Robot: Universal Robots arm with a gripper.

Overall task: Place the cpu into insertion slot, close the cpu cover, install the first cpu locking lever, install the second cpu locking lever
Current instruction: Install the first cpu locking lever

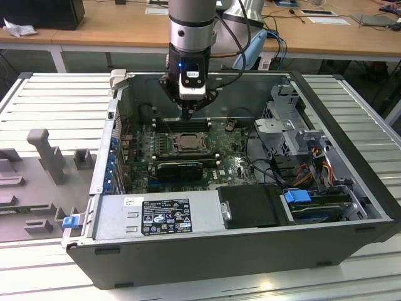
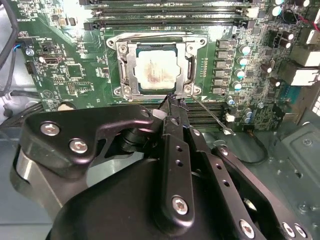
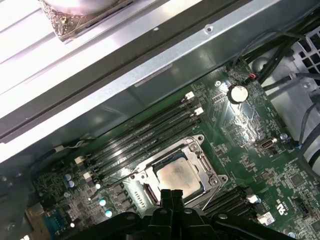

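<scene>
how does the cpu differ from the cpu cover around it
The cpu is a solid square with a pale, smudged top; the cpu cover is an open grey metal frame with a large window. The cpu is the smaller of the two and sits inside that window, while the cpu cover borders it on all sides. Both are square and lie flat.
</scene>
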